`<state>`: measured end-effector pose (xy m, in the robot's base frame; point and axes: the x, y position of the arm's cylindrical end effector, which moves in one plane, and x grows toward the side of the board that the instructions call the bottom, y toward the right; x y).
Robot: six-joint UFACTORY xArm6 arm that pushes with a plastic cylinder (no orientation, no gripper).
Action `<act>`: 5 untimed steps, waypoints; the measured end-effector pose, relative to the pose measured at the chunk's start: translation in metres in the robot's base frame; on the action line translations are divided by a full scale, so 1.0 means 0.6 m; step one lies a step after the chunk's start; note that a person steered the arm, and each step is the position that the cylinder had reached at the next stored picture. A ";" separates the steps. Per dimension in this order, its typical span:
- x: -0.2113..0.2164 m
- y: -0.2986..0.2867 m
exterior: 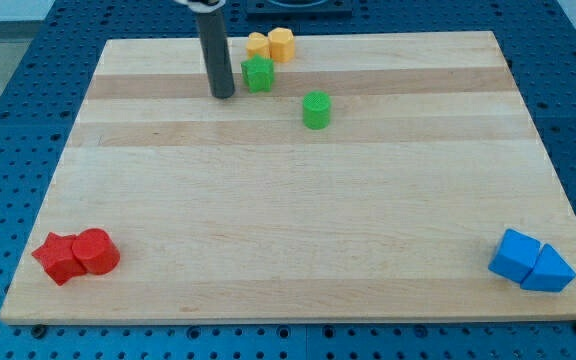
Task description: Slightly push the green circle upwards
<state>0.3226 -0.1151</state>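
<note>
Near view's top: my tip [222, 94] left of green circle [316, 110].

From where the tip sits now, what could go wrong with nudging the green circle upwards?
My tip stands at the view's left of the green star, above and left of the green circle. Risks:
1. A direct path to below the circle could clip the star.
2. The star could then knock the two yellow blocks near the board's top edge.
3. An off-centre push may send the circle sideways.
</note>
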 end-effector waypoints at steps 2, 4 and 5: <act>0.011 -0.010; 0.136 0.070; 0.114 0.135</act>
<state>0.3913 -0.0344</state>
